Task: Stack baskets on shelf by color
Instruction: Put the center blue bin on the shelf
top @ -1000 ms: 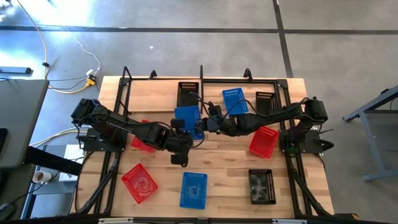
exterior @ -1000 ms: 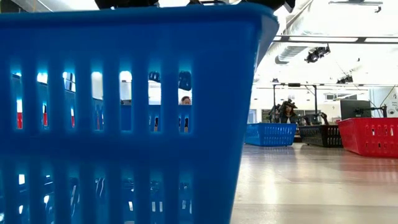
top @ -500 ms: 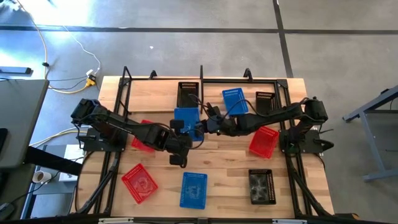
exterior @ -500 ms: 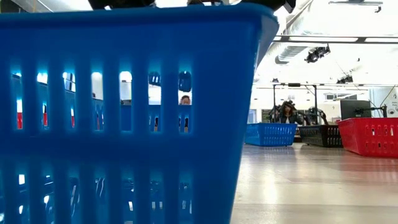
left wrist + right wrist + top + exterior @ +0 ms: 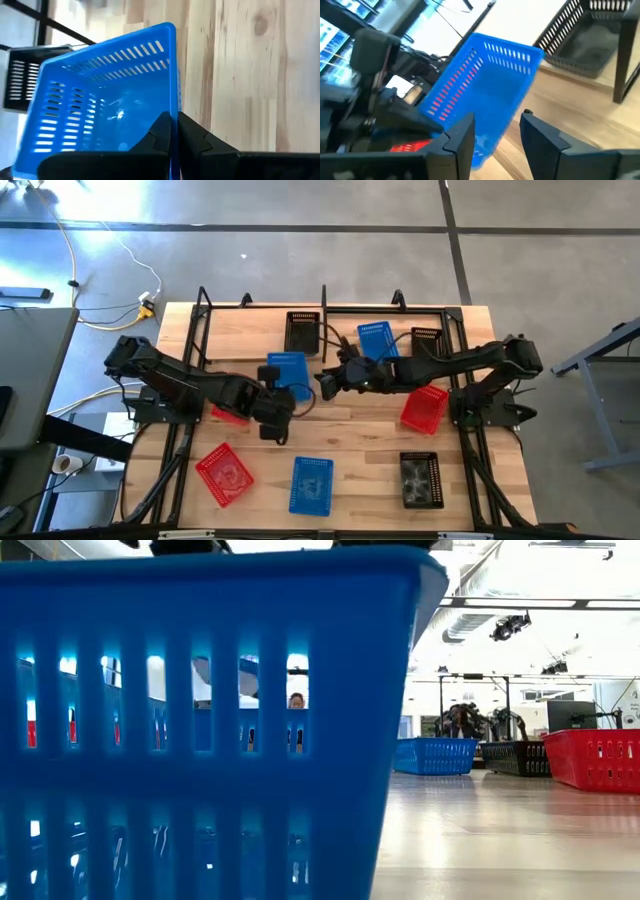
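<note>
Left end effector (image 5: 172, 131) clamped on blue basket (image 5: 287, 371) rim, basket tilted, slotted walls. Right end effector (image 5: 497, 135) part open, empty, at basket's 3 o'clock.

A yellow cable (image 5: 95, 260) trails across the grey floor (image 5: 300, 240) beyond the wooden tabletop (image 5: 355, 445).

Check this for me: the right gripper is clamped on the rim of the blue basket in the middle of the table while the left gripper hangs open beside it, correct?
Not quite: the arms are swapped. The left wrist view shows the left gripper shut on the rim of the blue basket, and the right wrist view shows the right gripper open beside it.
</note>
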Controlling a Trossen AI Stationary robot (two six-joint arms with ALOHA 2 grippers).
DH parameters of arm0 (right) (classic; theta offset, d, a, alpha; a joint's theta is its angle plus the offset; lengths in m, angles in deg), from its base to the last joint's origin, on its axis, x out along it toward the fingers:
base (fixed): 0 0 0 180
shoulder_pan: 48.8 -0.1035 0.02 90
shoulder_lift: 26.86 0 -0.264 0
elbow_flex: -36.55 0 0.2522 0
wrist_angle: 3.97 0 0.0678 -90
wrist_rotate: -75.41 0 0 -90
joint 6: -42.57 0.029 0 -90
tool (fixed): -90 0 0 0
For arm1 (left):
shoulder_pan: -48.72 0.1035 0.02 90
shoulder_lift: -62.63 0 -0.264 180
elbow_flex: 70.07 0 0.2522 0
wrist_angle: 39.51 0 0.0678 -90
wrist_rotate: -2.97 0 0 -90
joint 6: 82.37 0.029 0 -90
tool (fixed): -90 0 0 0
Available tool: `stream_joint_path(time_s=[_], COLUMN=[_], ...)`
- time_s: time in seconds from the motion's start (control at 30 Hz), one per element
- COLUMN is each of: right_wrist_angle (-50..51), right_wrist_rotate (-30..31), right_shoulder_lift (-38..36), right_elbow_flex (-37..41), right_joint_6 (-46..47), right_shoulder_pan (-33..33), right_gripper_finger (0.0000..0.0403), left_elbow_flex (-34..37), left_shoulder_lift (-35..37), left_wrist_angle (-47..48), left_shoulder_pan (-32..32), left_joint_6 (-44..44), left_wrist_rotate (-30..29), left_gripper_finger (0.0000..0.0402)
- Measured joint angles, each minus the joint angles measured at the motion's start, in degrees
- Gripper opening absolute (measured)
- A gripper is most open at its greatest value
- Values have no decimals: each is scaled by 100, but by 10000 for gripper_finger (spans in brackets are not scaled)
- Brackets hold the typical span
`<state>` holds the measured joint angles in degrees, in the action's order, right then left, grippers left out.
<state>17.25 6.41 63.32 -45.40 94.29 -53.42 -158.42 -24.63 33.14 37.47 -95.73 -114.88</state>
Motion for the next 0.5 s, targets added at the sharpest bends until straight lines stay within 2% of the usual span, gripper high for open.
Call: stream_joint_path(time_s=[0.17,0.33,0.5], right_wrist_angle=[6,72,27], right_wrist_rotate=[1,12,56], right_shoulder_lift=[-376,-737,-961], right_elbow_flex=[-2,-2,-1], right_joint_6=[-495,-1059,-1459], right_shoulder_pan=[0,0,29], right_gripper_finger=[142,142,142], left_elbow_flex=[4,121,709], left_shoulder_lift=[563,1332,2215], left_wrist_angle=[563,585,299], left_shoulder_pan=[9,190,540], left_joint_6=[-169,-106,95], left_wrist_rotate=[-389,-788,-981], left_gripper_finger=[0,0,0])
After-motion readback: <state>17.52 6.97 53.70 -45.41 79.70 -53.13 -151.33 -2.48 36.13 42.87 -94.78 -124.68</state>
